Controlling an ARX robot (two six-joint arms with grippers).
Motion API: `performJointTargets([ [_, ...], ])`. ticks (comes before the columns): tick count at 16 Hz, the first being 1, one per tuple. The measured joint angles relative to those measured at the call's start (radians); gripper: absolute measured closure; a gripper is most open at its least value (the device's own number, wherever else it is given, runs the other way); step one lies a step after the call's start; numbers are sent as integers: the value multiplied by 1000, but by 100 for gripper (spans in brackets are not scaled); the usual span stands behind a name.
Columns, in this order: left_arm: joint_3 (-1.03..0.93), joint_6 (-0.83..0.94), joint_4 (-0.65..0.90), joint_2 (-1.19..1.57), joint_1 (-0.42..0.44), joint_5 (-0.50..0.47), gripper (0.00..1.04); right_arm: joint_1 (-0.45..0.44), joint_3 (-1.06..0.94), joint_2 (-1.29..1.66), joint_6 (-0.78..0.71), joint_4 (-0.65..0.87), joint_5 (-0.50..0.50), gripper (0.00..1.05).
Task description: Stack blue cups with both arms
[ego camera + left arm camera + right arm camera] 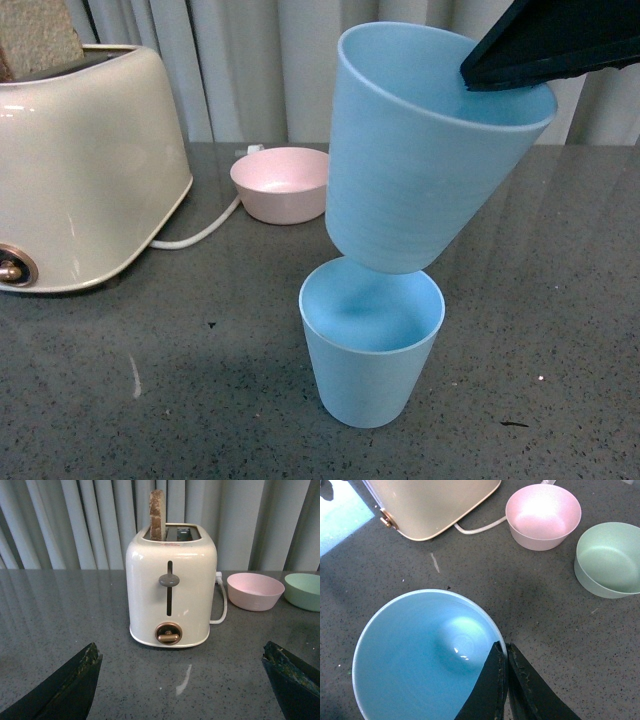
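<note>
Up above the dark speckled counter (560, 300), one blue cup (420, 160) is held in the air, tilted, its mouth leaned toward the right arm's side. Its rim is pinched by the right gripper (504, 680): in the right wrist view one black finger is seen inside the cup and the other outside, the two drawn almost together with only the thin wall between them. Directly below it, the second blue cup (370, 370) is stood upright on the counter, mouth up, well in from the far edge. The raised cup's base is hung over the far part of that open mouth, and whether the two are touching cannot be told from the front view. Over on the other side, the left gripper (177, 692) is spread wide apart, low over the counter, with nothing between its fingers – only bare grey surface is seen there. It is faced by a cream toaster (170, 595), parked near the counter's far edge at the left, with a slice of bread (157, 515) stuck up from one slot. A white cord (200, 232) is trailed from the toaster toward a pink bowl (282, 185), which is set close to the far edge, behind the cups. A green bowl (607, 562) is placed just beside the pink one, apart from it – both upright. A pale pleated curtain (250, 60) is hung behind the far edge.
</note>
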Motion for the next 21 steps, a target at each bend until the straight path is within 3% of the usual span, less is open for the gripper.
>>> performJointTargets([
  [7, 0, 0, 0, 0, 0, 0, 7, 38, -57, 74, 2, 43, 43, 102],
  [10, 0, 0, 0, 0, 0, 0, 7, 37, -56, 80, 13, 42, 43, 82],
  [13, 0, 0, 0, 0, 0, 0, 7, 37, -55, 80, 18, 41, 43, 75],
  [17, 0, 0, 0, 0, 0, 0, 7, 16, 11, 71, 50, 43, 19, 36],
  [19, 0, 0, 0, 0, 0, 0, 7, -66, 25, 17, 102, 107, -8, 12],
  [20, 0, 0, 0, 0, 0, 0, 7, -118, 10, -25, 142, 180, 6, 4],
  [21, 0, 0, 0, 0, 0, 0, 7, -182, -47, -97, 195, 272, 26, 8],
])
